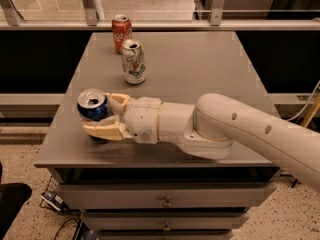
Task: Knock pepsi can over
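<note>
The pepsi can (92, 105) stood upright in the left-centre of the frame, near the left front corner of the grey table (200, 69), its silver top open toward the camera. The gripper (97, 113) sat at that same spot, reaching in from the right on a thick white arm (240, 134) that crossed the lower right of the frame. Its 2 tan fingers (105, 130) were clamped on the pepsi can, 1 pressed against the far side and 1 along the near side low on the can. A white-green can (134, 61) stood upright further back, above the gripper in the frame and well apart from it. A red cola can (121, 33) stood just behind that, near the table's far left edge. Below the tabletop, 2 drawer fronts with small knobs (167, 201) showed at the bottom of the frame.
</note>
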You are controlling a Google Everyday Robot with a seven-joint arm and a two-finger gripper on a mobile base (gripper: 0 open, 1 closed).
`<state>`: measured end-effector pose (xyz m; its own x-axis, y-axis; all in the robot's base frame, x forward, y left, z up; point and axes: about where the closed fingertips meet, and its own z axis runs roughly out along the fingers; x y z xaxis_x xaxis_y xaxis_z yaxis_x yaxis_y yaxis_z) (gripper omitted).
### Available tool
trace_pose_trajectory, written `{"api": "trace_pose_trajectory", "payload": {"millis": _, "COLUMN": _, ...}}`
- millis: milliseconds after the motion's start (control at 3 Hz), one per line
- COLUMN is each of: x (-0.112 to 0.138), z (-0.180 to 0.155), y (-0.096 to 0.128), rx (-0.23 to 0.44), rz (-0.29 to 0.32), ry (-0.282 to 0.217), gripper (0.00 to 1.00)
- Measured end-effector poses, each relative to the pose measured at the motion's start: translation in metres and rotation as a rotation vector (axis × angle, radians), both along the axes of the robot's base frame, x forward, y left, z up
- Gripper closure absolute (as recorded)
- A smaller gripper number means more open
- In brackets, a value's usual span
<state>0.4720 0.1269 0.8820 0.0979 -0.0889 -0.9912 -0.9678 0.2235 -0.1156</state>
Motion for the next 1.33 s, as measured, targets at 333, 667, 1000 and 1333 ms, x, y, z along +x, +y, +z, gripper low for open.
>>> {"api": "trace_pose_trajectory", "payload": {"millis": 333, "x": -0.001, "z": 0.007, "y": -0.006, "rx": -0.046, "rz": -0.009, "ry": -0.005, "gripper": 1.0}}
{"api": "trace_pose_trajectory", "payload": {"millis": 667, "x": -0.004, "z": 0.025, "y": -0.013, "rx": -0.161, "rz": 0.001, "ry": -0.03, "gripper": 1.0}}
{"api": "trace_pose_trajectory", "payload": {"millis": 1000, "x": -0.001, "z": 0.037, "y": -0.028, "rx": -0.318, "rz": 0.011, "ry": -0.051, "gripper": 1.0}}
{"api": "trace_pose_trajectory", "payload": {"millis": 1333, "x": 0.003, "z": 0.046, "y": -0.03, "rx": -0.47, "rz": 0.01, "ry": -0.076, "gripper": 1.0}}
